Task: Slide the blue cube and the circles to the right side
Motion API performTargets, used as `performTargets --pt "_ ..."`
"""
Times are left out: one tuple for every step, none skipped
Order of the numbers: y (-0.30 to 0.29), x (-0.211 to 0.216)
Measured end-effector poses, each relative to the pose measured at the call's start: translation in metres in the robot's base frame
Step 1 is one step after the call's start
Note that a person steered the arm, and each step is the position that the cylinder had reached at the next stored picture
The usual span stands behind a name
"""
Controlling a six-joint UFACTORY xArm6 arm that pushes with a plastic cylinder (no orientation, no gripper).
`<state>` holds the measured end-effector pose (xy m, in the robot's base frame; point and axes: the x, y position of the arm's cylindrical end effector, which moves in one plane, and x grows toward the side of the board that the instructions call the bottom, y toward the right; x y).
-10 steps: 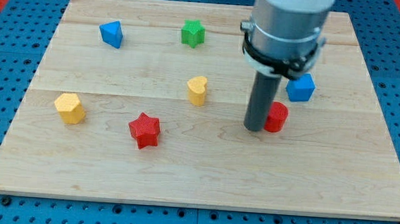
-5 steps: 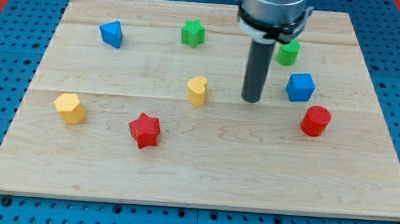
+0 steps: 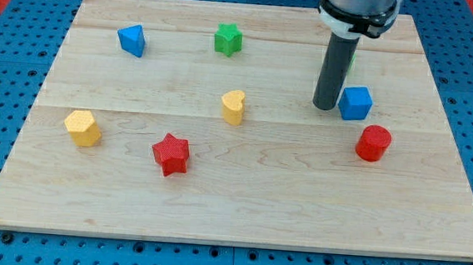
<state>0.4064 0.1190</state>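
The blue cube [image 3: 356,102] sits on the wooden board [image 3: 239,208] at the view's right. My tip [image 3: 325,107] rests just to its left, close to or touching it. The red circle [image 3: 374,143] lies below and right of the cube, apart from my tip. The green circle is almost wholly hidden behind my rod; only a sliver [image 3: 351,60] shows above the cube.
A green star [image 3: 228,39] and a blue triangle-like block [image 3: 132,39] lie near the view's top. A yellow heart-shaped block [image 3: 234,106] is at centre, a red star [image 3: 171,154] below it, a yellow hexagon [image 3: 81,127] at the left.
My tip pushed the red circle rightward, then moved up and right to the blue cube's left side. It now hides the green circle.
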Motion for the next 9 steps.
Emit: performTargets --pt "0.017 0.000" --pt "0.045 -0.001" --pt "0.034 -0.021" --pt "-0.039 -0.056" --pt "-0.045 -0.102" --pt "0.017 -0.100" --pt "0.078 -0.086" --pt "0.030 -0.098" --pt "0.073 -0.105"
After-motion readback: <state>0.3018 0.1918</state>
